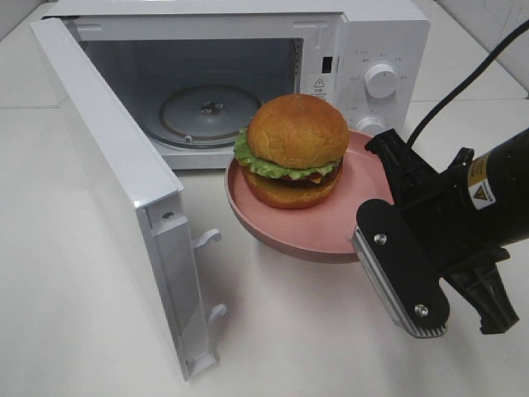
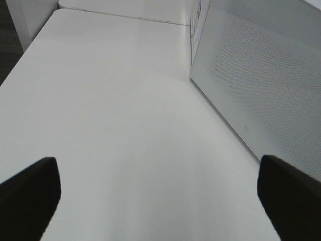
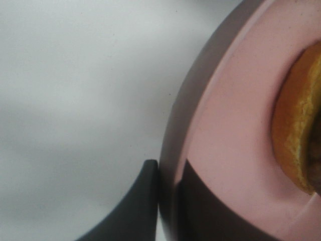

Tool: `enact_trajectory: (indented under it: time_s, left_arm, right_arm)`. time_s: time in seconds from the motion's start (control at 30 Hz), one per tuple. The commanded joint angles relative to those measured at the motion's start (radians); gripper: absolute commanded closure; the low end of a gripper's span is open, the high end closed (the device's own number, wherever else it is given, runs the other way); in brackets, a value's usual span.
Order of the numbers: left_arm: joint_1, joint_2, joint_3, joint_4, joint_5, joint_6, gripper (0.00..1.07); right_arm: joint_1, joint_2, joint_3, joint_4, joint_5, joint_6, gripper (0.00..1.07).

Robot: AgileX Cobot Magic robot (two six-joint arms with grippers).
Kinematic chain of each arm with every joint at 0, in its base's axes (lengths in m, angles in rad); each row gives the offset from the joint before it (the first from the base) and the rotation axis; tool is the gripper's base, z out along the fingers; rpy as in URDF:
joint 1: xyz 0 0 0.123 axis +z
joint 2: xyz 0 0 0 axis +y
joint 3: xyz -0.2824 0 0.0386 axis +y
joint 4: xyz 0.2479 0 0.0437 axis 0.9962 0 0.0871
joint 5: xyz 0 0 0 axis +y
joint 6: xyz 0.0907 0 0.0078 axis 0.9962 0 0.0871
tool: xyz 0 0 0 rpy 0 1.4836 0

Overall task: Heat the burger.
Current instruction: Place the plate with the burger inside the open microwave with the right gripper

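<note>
White table (image 1: 66, 331): open flat surface in front of and to the left of the microwave (image 1: 388, 33).
Microwave door (image 1: 107, 174) is swung wide to the left. Its latch edge faces the plate, with two hook latches (image 1: 208, 240) sticking out and a clear gap between them and the plate rim.
The cavity mouth is open and the glass turntable (image 1: 209, 110) shows inside.
Pink plate (image 1: 331, 231) is just outside the cavity, in front of the control panel side. It looks lifted off the table, with a shadow under it.
Burger (image 1: 296, 149) sits upright on the far half of the plate, well back from the gripped edge.
Right gripper (image 3: 168, 198) is clamped on the near plate rim, one finger inside the rim and one outside.
Left gripper (image 2: 159, 201) is spread wide and holds nothing. It hangs over bare table, close alongside the door's perforated outer face (image 2: 261, 90).
Upper dial (image 1: 381, 80) is clear; lower dial (image 1: 372, 124) is partly hidden by the plate.
Writing: warning-triangle sticker (image 1: 319, 84) on the cavity frame and a yellow warning label (image 1: 480, 184) on the right arm. Their text and the dial markings are too small to read. No brand legible.
</note>
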Motion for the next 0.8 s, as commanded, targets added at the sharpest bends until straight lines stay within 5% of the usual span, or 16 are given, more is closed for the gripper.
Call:
enact_trajectory:
  time_s: [0.03,0.8]
  left_arm:
    - [-0.001,-0.017,0.0,-0.005,-0.015,-0.003,0.04]
    - [-0.001,-0.017,0.0,-0.005,-0.015,-0.003,0.04]
  right_arm:
    - [-0.01,-0.008,-0.016,0.025,-0.065,-0.039,1.07]
    - [-0.008,0.179,-0.137,0.032,-0.181,-0.055,1.07]
